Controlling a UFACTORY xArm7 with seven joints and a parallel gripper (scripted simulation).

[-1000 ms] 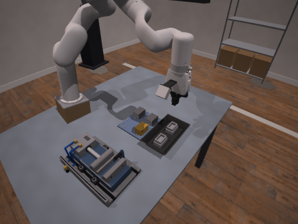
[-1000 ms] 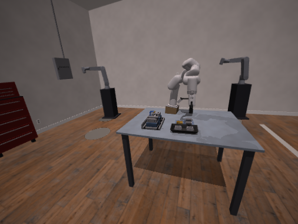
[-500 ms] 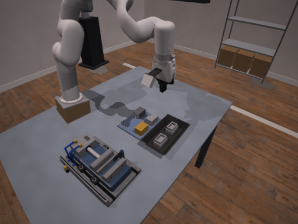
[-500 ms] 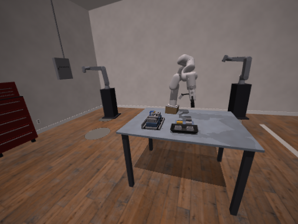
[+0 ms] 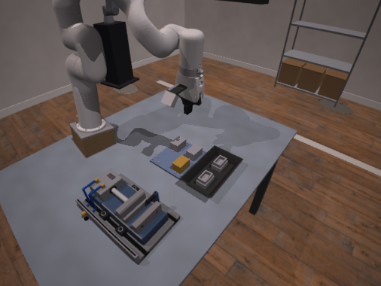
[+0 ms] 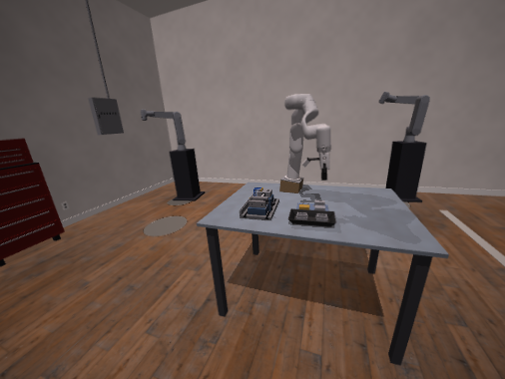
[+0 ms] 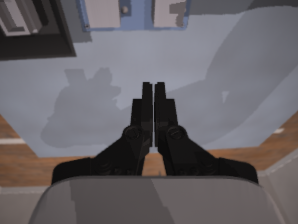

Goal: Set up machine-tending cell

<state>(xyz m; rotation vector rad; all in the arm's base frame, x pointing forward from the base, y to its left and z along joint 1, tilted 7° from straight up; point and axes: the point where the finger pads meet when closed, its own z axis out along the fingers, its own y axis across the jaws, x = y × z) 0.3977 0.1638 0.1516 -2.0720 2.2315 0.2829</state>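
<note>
My gripper (image 5: 187,109) hangs high above the far side of the table, shut on nothing; the wrist view shows its fingers closed together over bare table. The blue infeed plate (image 5: 177,158) holds two grey aluminium blanks (image 5: 178,143) (image 5: 194,151) and a brass blank (image 5: 181,163). The black outfeed tray (image 5: 211,170) holds two finished parts (image 5: 219,163) (image 5: 205,178), pocket up. The vise (image 5: 128,212) stands at the near left, its opening (image 5: 138,211) empty.
The arm's base block (image 5: 92,138) stands on the table's far left. A black pedestal (image 5: 114,54) stands behind it. A shelf with boxes (image 5: 320,56) stands far right. The table's right edge runs close to the tray.
</note>
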